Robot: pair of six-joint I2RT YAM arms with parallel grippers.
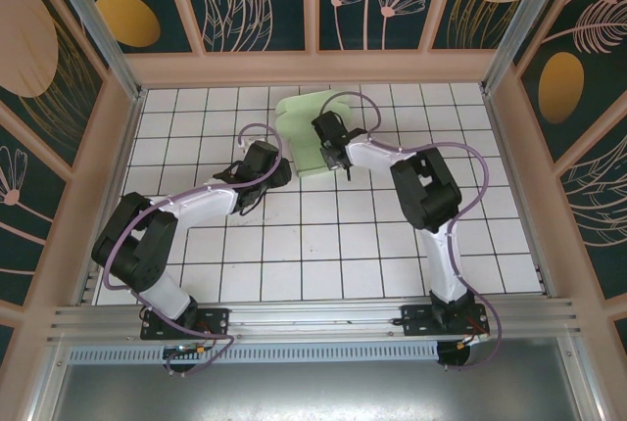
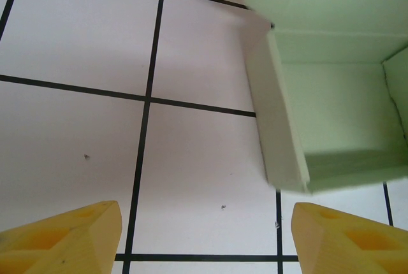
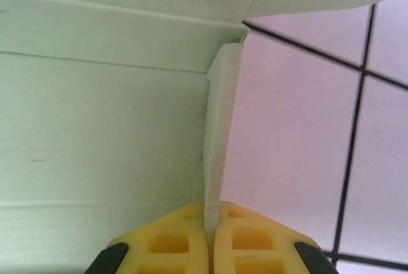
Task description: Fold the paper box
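The paper box [image 1: 306,132] is pale mint-green card lying on the white tiled floor near the back centre, partly folded with raised walls. My right gripper [image 1: 338,159] reaches it from the right and is shut on one upright side wall [image 3: 217,140], the thin card edge pinched between the yellow fingers [image 3: 172,242]. My left gripper [image 1: 276,174] hovers just left of the box with its yellow fingers [image 2: 70,236] wide apart and only floor between them. In the left wrist view the paper box [image 2: 331,108] shows its open inside and a near wall.
The white tiled floor [image 1: 323,245] is ringed by a pink frame with patterned panels [image 1: 260,0]. A metal rail [image 1: 313,318] runs along the near edge by both arm bases. Purple cables [image 1: 255,132] loop over both arms.
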